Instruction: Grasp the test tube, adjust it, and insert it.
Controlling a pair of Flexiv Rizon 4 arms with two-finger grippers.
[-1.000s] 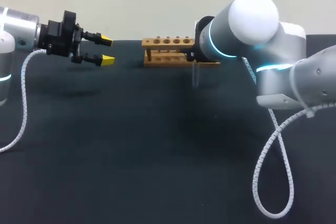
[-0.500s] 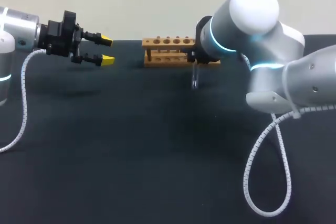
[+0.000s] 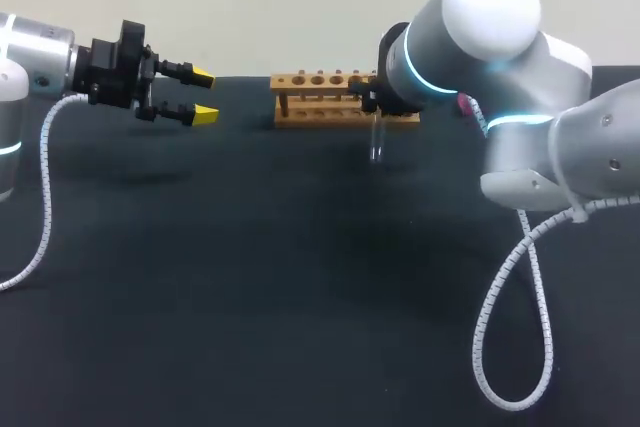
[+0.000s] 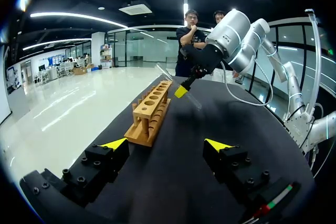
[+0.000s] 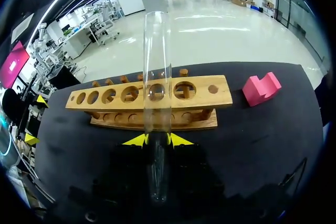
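Okay, so the tube (image 5: 157,77) is off the surface (image 3: 250,277) and in the right end effector (image 5: 156,140). Both yellow tips are clamped on the glass from opposite sides, partway along its length with both ends sticking out free. It hangs in the air just in front of the rack (image 3: 315,97), not in any hole yet. From the left wrist view it looks tilted, not plumb. The left end effector (image 4: 170,144) is spread wide with nothing in it, parked well off to the left of the rack. There's also a pink block (image 5: 261,88) beside the rack's far end.

Handling-wise, my read is that this is thin clear glass, so it's light, totally stiff, slick and easy to crack. Squeeze too hard and it could break; too soft and it'll probably slide or swivel between the tips. The spot to hold is the straight cylinder wall, away from the rim, with enough of the rounded end left clear to go into a hole first. I'd guess the tilt needs straightening before it goes down. If it's pushed in crooked, the wooden edge could lever against the glass, and that's the way I'd expect it to snap.
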